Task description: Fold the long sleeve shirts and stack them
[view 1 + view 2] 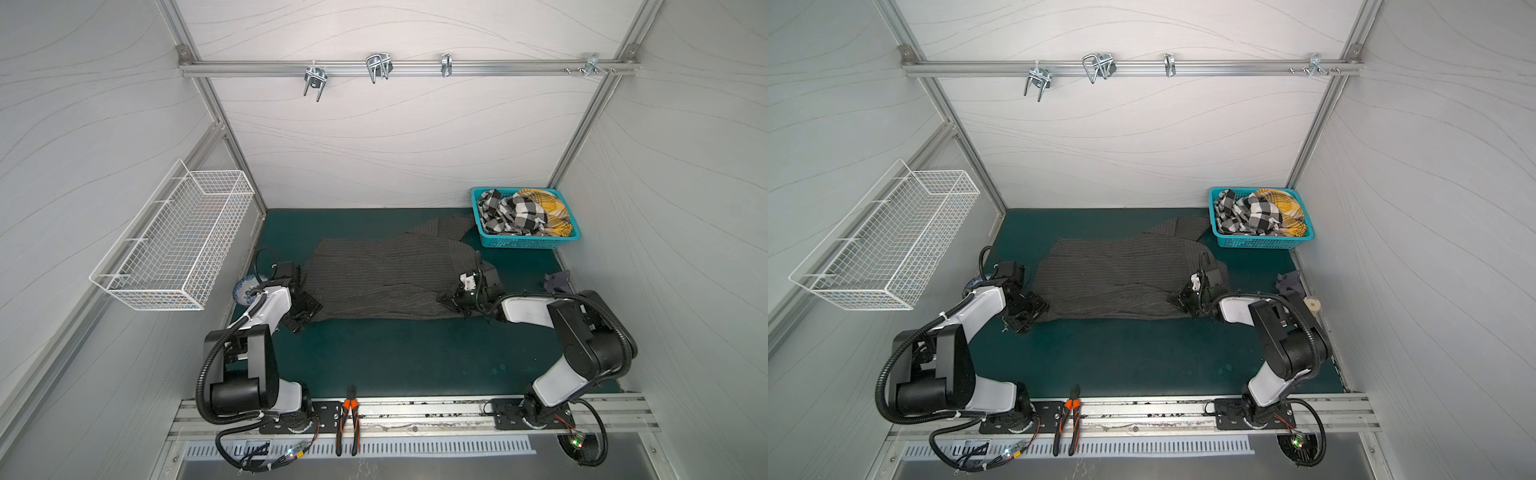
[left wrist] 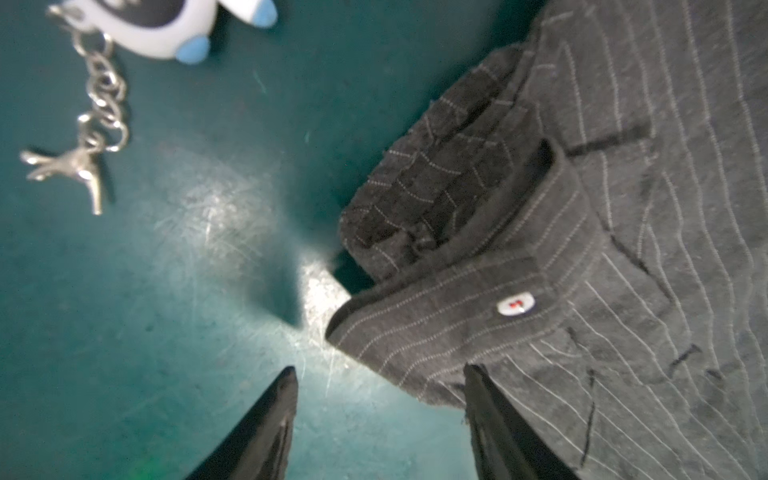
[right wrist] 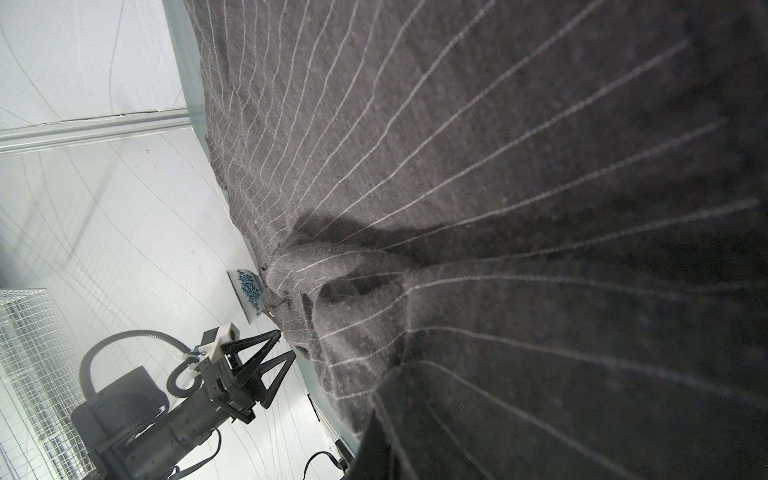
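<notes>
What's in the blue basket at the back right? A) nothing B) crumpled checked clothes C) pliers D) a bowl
B: in both top views the basket holds a heap of black-and-white and yellow checked clothes.

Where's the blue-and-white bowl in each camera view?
In a top view: bowl at the mat's left edge, partly behind the left arm.
In a top view: same spot, only a sliver shows.
Left wrist: not in it.
Right wrist: mid-frame, beside the shirt's edge.
Shared landmark: the striped shirt.
</notes>
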`<state>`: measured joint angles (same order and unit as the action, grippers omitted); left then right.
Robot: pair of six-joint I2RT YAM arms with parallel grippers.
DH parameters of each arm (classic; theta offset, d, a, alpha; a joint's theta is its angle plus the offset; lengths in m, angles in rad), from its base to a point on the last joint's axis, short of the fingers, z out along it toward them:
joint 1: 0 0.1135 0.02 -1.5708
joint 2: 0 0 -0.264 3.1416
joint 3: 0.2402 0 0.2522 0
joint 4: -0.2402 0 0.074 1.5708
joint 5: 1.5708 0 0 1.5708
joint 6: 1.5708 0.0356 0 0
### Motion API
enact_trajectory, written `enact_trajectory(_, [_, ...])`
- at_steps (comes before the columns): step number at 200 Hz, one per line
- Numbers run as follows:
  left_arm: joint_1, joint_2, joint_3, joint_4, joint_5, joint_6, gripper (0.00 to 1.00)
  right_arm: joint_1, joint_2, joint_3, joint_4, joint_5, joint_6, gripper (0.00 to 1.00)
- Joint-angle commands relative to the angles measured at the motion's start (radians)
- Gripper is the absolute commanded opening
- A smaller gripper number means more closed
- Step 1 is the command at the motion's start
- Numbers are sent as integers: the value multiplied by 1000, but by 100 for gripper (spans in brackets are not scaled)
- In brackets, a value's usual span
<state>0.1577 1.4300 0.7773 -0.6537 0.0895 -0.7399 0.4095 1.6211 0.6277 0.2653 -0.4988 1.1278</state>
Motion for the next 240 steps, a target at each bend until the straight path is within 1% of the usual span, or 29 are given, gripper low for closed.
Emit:
enact_trajectory(1, [14, 26, -4, 95, 19, -22, 53, -10, -18, -13, 15, -12, 10, 0])
enact_trajectory(40, [16, 55, -12, 173, 42, -57, 33, -14, -7, -16, 29, -20, 15, 0])
enact_trajectory(45, [16, 59, -9, 173, 44, -60, 29, -14, -7, -16, 30, -20, 16, 0])
enact_trajectory(53, [16, 62, -4, 171, 47, -62, 17, -13, -6, -16, 30, -21, 17, 0])
enact_trajectory(57, [17, 63, -2, 168, 48, -62, 13, -15, -7, -17, 29, -21, 16, 0])
enact_trajectory(73, [17, 56, 7, 155, 46, -59, 4, -17, -7, -17, 30, -20, 15, 0])
enact_trajectory(85, [17, 50, 13, 141, 40, -53, 0, -19, -8, -17, 29, -21, 14, 0])
enact_trajectory(132, [17, 47, 18, 106, 21, -41, 0, -23, -10, -22, 31, -20, 17, 0])
enact_trajectory(139, [17, 49, 15, 100, 17, -43, 12, -24, -11, -22, 32, -21, 17, 0])
enact_trajectory(143, [17, 49, 12, 98, 16, -44, 22, -24, -11, -22, 31, -22, 17, 0])
enact_trajectory(150, [16, 49, 9, 92, 10, -44, 32, -24, -12, -22, 31, -22, 17, 0])
enact_trajectory(156, [17, 48, 6, 91, 5, -45, 37, -24, -12, -24, 31, -21, 17, 0])
enact_trajectory(163, [17, 47, 2, 86, -2, -42, 41, -26, -13, -24, 31, -22, 17, 0])
enact_trajectory(174, [16, 49, 0, 79, -14, -40, 42, -26, -12, -24, 32, -22, 17, 0])
enact_trajectory(184, [16, 53, 2, 73, -24, -36, 41, -28, -10, -23, 34, -21, 17, 0])
enact_trajectory(205, [17, 66, 12, 70, -40, -38, 31, -30, -6, -27, 42, -24, 21, 0])
enact_trajectory(214, [18, 72, 17, 72, -43, -41, 22, -30, -6, -28, 45, -26, 22, 0])
enact_trajectory(240, [20, 99, 32, 87, -42, -45, 5, -37, -7, -34, 50, -30, 23, 0])
